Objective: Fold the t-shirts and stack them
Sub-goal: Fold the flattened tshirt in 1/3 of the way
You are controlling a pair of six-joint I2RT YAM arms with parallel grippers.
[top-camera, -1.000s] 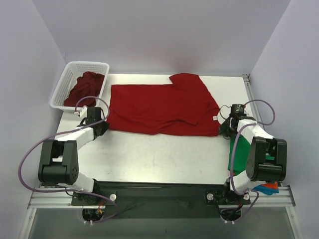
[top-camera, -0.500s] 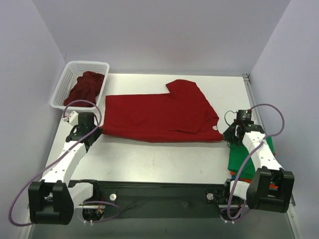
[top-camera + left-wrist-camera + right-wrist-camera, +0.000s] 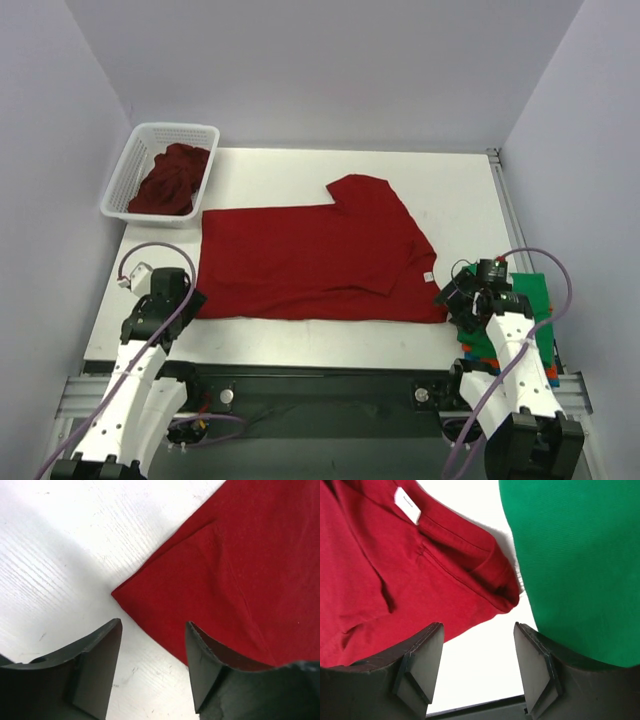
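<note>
red t-shirt point(image 3: 315, 262): lies flat and spread out across the middle of the bench point(image 3: 300, 330), its long side running from 9 to 3 o'clock, with one sleeve jutting toward 12 o'clock.
white tag point(image 3: 407, 505): a small label on the red t-shirt near its 4 o'clock corner.
left pincer point(image 3: 152, 630): sits low at the shirt's 8 o'clock corner with its jaws wide and gripping nothing. The pointed corner of the cloth lies on the bench just ahead of the gap.
right pincer point(image 3: 477, 632): sits at the shirt's 4 o'clock corner with its jaws apart and empty. The rounded fold of the red hem lies just beyond the gap.
green t-shirt point(image 3: 575, 555): folded flat at the bench's 4 o'clock edge, just beside the right pincer. A narrow strip of white bench separates it from the red hem.
basket point(image 3: 135, 165): white lattice, at the bench's 10 o'clock corner, well apart from both pincers.
dark red shirt heap point(image 3: 172, 180): crumpled inside the basket, and how many pieces it holds cannot be told.
</note>
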